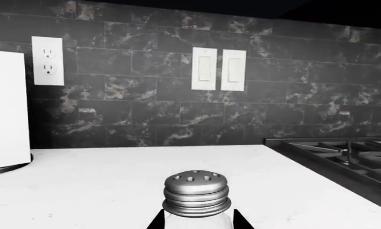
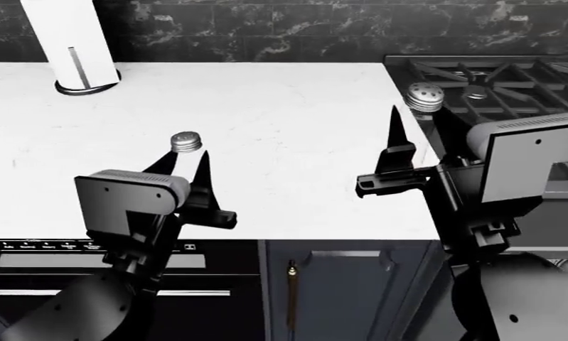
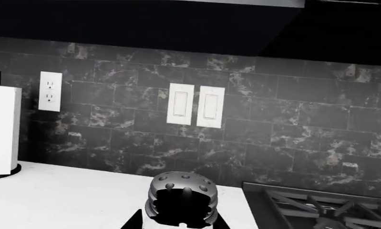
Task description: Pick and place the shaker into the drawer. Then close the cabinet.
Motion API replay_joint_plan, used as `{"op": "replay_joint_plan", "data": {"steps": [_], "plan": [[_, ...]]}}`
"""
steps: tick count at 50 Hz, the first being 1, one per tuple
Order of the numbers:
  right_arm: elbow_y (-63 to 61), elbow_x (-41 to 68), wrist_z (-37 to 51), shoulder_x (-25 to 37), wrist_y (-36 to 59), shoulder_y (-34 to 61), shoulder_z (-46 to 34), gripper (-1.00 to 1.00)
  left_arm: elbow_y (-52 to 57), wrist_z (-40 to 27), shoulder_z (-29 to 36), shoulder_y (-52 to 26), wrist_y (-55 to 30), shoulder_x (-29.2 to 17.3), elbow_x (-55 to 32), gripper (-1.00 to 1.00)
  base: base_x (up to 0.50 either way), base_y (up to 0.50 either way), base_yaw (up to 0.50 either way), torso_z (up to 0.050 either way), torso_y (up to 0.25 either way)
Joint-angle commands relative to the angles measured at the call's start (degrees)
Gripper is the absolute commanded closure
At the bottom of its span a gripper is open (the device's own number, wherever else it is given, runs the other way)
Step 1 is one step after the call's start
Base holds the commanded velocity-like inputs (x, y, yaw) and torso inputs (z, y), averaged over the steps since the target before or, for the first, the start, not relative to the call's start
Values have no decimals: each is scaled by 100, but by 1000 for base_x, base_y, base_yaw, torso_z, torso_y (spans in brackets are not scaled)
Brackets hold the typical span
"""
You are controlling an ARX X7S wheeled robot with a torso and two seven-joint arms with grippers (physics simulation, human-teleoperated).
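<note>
I count the task barely begun: one shaker (image 2: pixel 186 142) is held up above the tabletop (image 2: pixel 293 135) at centre-left between my left gripper (image 2: pixel 183 165) fingers, another (image 2: pixel 424 97) sits between the right gripper (image 2: pixel 417 126) fingers, and no open drawer shows.

On the desk (image 2: pixel 293 135), a paper towel roll (image 2: pixel 70 42) stands at the back left and a shaker (image 2: pixel 185 145) is held in the air near the front, left of centre. A second shaker (image 2: pixel 423 97) is held in the air by the right gripper. Wall switches (image 1: pixel 218 69) sit behind on the backsplash (image 1: pixel 146 109).

Left claw (image 2: pixel 187 165) fingers closed on a shaker, pointing forward; right claw (image 2: pixel 416 131) likewise.
</note>
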Motion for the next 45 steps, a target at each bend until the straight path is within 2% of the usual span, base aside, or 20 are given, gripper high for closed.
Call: {"op": "replay_joint_plan", "data": {"steps": [1, 45], "plan": [[-68, 54, 55, 49, 12, -26, -8, 100, 47, -4, 16, 61, 73, -1, -35, 100, 2, -500, 0, 0, 0], [-121, 310, 286, 209, 162, 54, -36, 100, 57, 42, 66, 107, 98, 37, -25, 100, 1, -500, 0, 0, 0]]}}
